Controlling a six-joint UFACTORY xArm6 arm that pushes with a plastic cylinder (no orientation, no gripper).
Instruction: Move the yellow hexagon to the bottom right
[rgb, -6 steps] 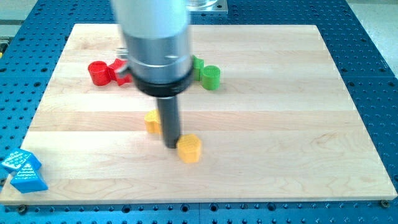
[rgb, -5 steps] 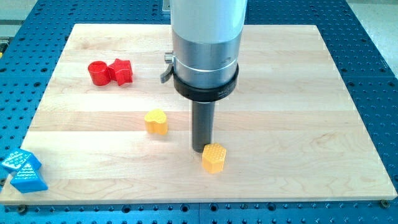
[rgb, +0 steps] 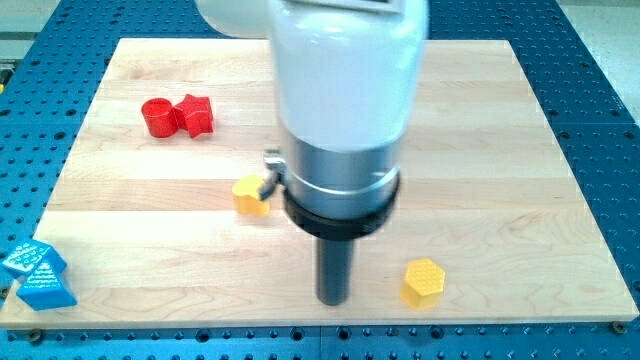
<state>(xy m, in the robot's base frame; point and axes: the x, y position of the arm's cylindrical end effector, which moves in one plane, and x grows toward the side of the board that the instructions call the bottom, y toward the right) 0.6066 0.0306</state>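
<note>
The yellow hexagon (rgb: 423, 281) lies on the wooden board (rgb: 500, 150) near its bottom edge, right of centre. My tip (rgb: 333, 300) rests on the board to the hexagon's left, a clear gap between them, not touching. A second yellow block (rgb: 250, 195), heart-like in shape, sits left of the arm's body, partly hidden by it.
Two red blocks (rgb: 177, 116) touch each other at the upper left of the board. Two blue blocks (rgb: 37, 275) lie on the board's left edge at the view's bottom left. The arm's wide body (rgb: 340, 120) hides the board's centre.
The yellow hexagon has slid right and slightly down toward the bottom right. My tip has moved right and down behind it, then ended apart from it. The green blocks are now hidden.
</note>
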